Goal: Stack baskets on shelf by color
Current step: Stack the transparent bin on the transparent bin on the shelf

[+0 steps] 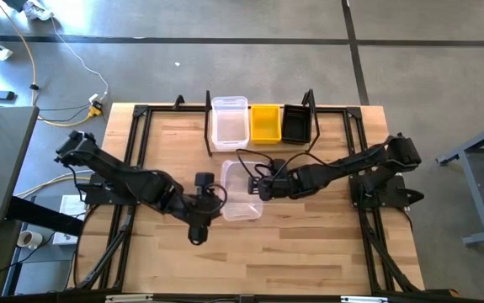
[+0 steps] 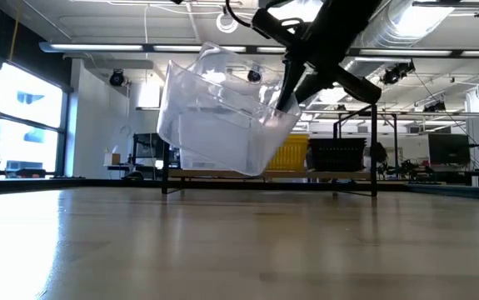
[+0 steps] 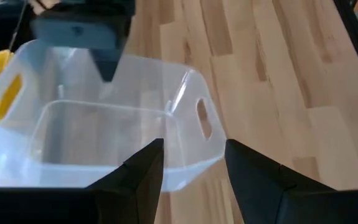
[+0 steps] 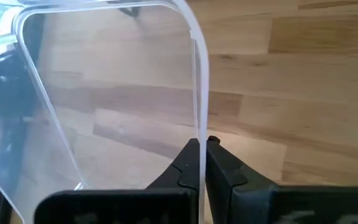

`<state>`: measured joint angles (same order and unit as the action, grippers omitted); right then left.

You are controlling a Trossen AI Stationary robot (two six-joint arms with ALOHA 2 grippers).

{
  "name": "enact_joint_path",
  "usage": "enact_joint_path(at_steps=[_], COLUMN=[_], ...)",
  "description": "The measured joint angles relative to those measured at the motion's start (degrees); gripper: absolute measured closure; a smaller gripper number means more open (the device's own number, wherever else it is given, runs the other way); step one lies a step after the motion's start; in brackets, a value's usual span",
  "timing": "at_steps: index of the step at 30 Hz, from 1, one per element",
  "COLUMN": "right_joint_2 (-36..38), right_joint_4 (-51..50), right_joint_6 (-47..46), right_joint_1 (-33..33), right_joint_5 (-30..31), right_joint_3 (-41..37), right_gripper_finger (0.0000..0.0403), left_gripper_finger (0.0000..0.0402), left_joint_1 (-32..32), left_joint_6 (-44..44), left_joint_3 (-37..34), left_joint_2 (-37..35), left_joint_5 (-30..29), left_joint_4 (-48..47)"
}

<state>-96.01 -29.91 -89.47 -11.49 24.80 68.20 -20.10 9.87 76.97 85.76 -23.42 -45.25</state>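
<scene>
From above, your right gripper (image 1: 261, 187) pinches the rim of a clear see-through plastic basket (image 1: 240, 190) above the table's middle. Your left gripper (image 1: 215, 197) is open beside it.

From table height, that basket hangs tilted in the air.

The left wrist shows spread fingers (image 3: 142, 174), maybe just apart from the basket.

The right wrist shows fingers shut on the rim.
</scene>
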Motion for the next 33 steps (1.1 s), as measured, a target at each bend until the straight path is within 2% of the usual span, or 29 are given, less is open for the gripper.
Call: enact_joint_path(at_steps=[10, 16, 25, 33], right_joint_2=[0.0, -0.2, -3.4, -4.2], right_joint_4=[1.3, -1.7, -9.8, -12.0], right_joint_6=[0.1, 4.3, 9.0, 12.4], right_joint_1=[0.3, 0.6, 0.1, -1.1], right_joint_5=[0.7, 2.5, 3.5, 4.3], right_joint_3=[0.6, 6.1, 16.2, 21.4], right_gripper_finger=[0.0403, 0.0403, 0.0403, 0.0403], left_gripper_finger=[0.0241, 0.0241, 0.0241, 0.0241], left_joint_1=[-2.4, -2.6, -2.4, -2.0], left_joint_6=[-3.5, -4.7, -3.0, -1.1], left_joint_3=[0.0, 0.0, 0.0, 0.0], left_joint_2=[6.1, 9.9, 12.3, 12.3], left_joint_5=[0.2, 0.2, -9.4, -10.2], left_joint_4=[3.2, 3.0, -1.1, -7.8])
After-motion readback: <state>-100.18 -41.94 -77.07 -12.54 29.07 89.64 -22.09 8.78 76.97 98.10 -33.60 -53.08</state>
